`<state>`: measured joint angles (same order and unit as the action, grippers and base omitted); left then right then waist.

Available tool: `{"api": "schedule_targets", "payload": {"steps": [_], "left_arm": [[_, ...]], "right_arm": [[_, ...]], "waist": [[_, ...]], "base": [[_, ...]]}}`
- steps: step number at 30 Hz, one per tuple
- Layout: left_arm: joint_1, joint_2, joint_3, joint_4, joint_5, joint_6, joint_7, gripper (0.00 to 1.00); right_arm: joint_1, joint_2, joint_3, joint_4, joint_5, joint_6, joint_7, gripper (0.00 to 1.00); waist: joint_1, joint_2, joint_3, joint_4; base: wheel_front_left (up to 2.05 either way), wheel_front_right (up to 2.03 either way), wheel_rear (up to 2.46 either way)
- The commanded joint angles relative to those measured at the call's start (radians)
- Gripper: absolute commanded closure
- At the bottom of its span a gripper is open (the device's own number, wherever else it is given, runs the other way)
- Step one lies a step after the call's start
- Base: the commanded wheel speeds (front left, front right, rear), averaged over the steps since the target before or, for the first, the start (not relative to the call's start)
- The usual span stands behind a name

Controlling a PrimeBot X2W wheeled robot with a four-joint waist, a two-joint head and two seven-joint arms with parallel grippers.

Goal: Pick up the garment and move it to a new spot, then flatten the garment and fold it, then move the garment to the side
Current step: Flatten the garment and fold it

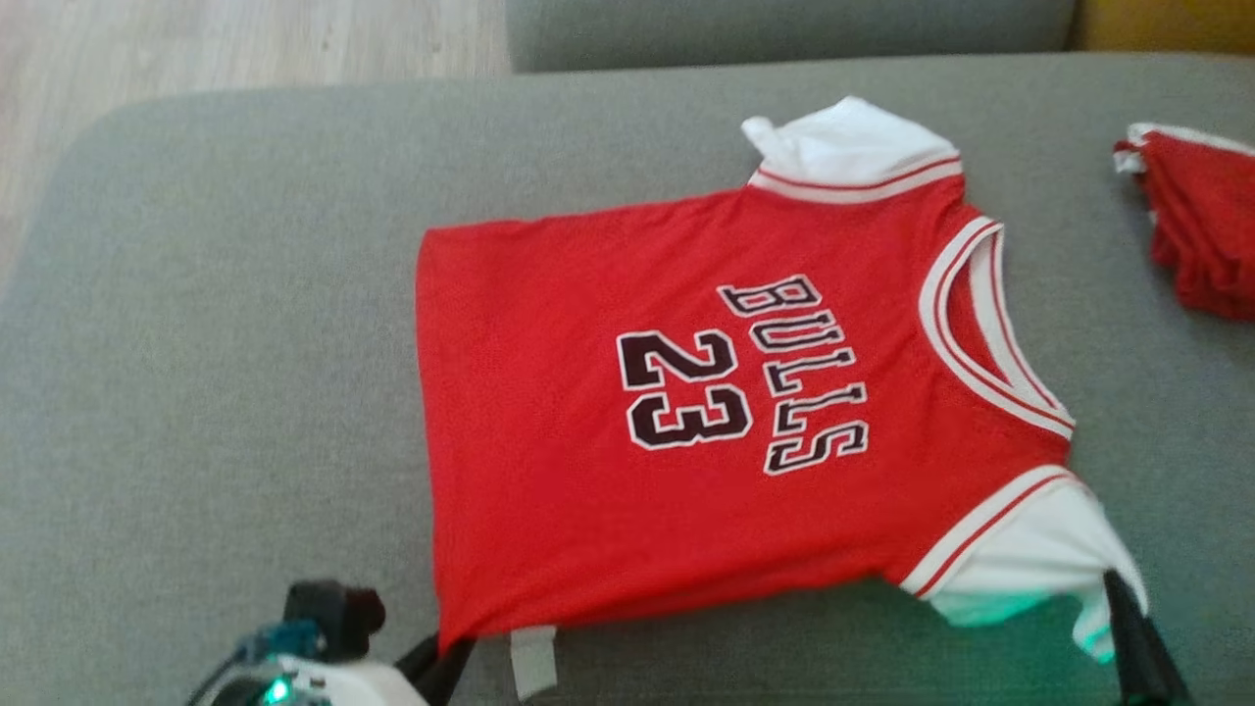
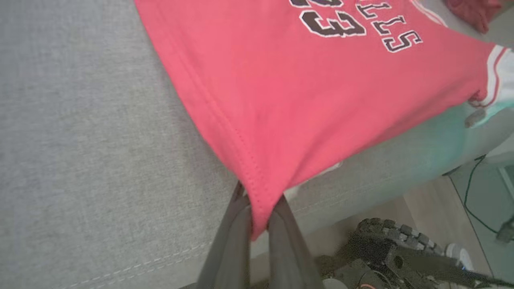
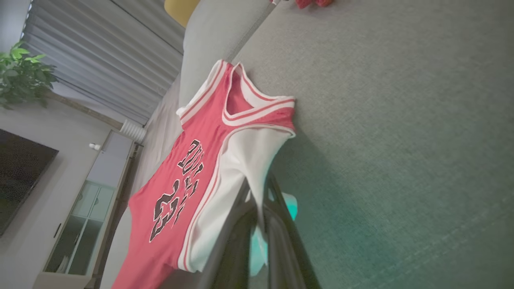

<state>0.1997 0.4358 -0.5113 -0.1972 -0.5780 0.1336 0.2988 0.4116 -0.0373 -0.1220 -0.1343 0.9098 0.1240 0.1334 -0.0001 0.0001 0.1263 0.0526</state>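
A red jersey [image 1: 686, 392] with white sleeves, "BULLS" and "23" lies spread on the grey couch seat [image 1: 216, 343], collar to the right. My left gripper [image 1: 446, 652] is shut on the jersey's near bottom corner [image 2: 257, 216]; the hem runs between its two dark fingers [image 2: 235, 241]. My right gripper [image 1: 1113, 608] is shut on the near white sleeve [image 3: 245, 160], whose cloth passes between the fingers [image 3: 281, 237]. The near edge of the jersey is lifted slightly off the seat between both grippers.
A second red garment [image 1: 1201, 230] lies bunched at the right of the couch seat. The couch backrest [image 1: 784, 29] runs along the far side. Wooden floor [image 1: 245, 39] shows far left. A TV cabinet [image 3: 84, 216] and a plant [image 3: 22, 72] stand beyond.
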Motion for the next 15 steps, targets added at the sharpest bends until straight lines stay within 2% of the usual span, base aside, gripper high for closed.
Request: {"api": "schedule_targets", "payload": {"steps": [1,6,15], "left_arm": [[-0.077,0.022,0.049,-0.056,-0.009,0.003,0.013,1.0],[-0.186,0.012,0.052,-0.069,-0.041,-0.013,0.09,1.0],[-0.347,-0.021,0.048,0.031,-0.1,-0.052,0.182,1.0]], "right_arm": [[-0.067,-0.013,0.006,-0.047,0.0,0.007,0.019,1.0],[-0.222,-0.013,-0.009,-0.015,-0.036,0.007,0.135,1.0],[-0.464,-0.013,-0.044,0.115,-0.141,0.007,0.319,1.0]], "waist": [[0.0001,-0.0001,0.025,0.008],[0.0001,-0.0001,0.072,0.01],[0.0001,-0.0001,0.105,0.02]], "base": [[0.0,0.0,0.0],[0.0,0.0,0.0],[0.0,0.0,0.0]]}}
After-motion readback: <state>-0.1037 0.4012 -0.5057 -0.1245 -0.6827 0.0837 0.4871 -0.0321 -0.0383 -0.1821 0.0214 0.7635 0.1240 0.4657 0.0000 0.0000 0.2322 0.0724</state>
